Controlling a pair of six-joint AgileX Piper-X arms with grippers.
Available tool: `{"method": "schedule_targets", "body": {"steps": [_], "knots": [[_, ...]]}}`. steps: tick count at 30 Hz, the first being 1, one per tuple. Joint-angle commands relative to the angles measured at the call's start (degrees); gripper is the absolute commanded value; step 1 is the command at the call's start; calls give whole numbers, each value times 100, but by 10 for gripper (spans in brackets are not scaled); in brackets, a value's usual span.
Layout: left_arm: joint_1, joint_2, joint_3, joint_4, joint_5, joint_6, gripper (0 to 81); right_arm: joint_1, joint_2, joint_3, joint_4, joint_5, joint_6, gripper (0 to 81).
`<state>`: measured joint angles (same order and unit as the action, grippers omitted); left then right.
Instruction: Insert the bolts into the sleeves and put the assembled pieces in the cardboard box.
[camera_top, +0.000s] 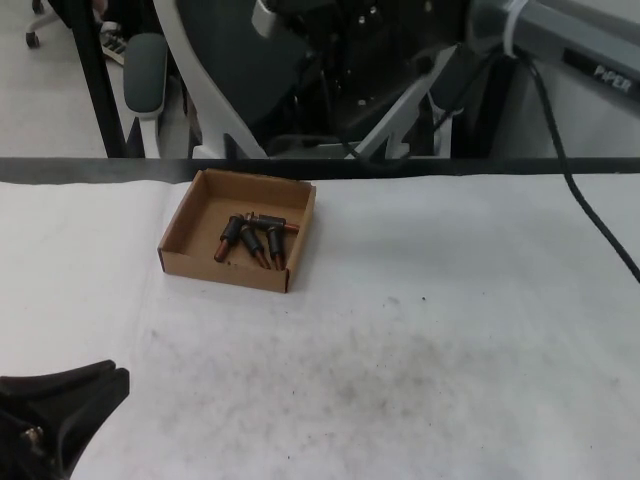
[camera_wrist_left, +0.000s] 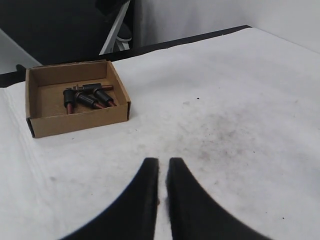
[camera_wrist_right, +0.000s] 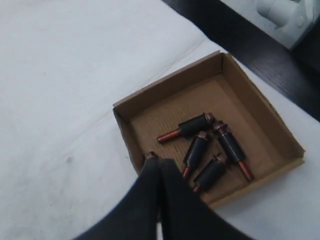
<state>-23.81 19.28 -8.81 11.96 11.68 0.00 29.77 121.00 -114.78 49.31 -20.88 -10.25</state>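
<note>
"Starting near: left gripper (camera_wrist_left: 162, 169), fingers pinched together on nothing, low at the near edge of the bench (camera_top: 450, 330). Dirty smudged patch just ahead of it."

"Box from there?"

"Cardboard box (camera_wrist_right: 167, 85) sits farther out and off to the side, well apart from it. The right gripper (camera_wrist_right: 159, 167) is the close one, hanging over the box's near wall. Its fingers are clamped too. There's a tiny copper-coloured bit at their tip, and I can't tell what it is or whether it's gripped."

"Contents?"

"Four assembled pieces (camera_wrist_right: 196, 150), copper bolts through black sleeves, lying flat on the box floor. They're bunched, some touching, and their long axes fan out rather than line up."

"Loose parts?"

"None spotted on the bench. My guess is the job's about done, so the next move is probably just lifting straight up off that wall."

"Obstacles?"

"Nothing near the box. Beyond it there's the bench's dark far edge (camera_top: 400, 168), a black cable (camera_top: 590, 215) trailing across the far side, and a chair (camera_top: 230, 60) behind."
</note>
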Motion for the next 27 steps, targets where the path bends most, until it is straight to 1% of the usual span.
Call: {"method": "schedule_targets", "body": {"steps": [1, 3, 9, 13, 19, 22, 27], "knots": [[-18, -53, -12, -70, -3, -335, 77, -12, -390, 232, 50, -91, -91, 2], [-18, -53, -12, -70, -3, -506, 77, -12, -594, 529, 50, -91, -154, 2], [-18, -53, -12, -70, -62, -520, 77, -12, -1302, 1752, -78, -91, -218, 2], [-18, -53, -12, -110, -303, -520, 77, -12, -1989, 2946, -521, -91, -137, 2], [-18, -53, -12, -435, -406, -494, 77, -23, -3288, 4713, -1423, -59, -126, 2], [-18, -53, -12, -460, -616, -361, 77, -47, -3892, 5435, -1731, 261, -107, 2], [-18, -53, -12, -497, -651, -342, 77, -303, -4968, 6567, -2353, 354, 424, 2]]}}
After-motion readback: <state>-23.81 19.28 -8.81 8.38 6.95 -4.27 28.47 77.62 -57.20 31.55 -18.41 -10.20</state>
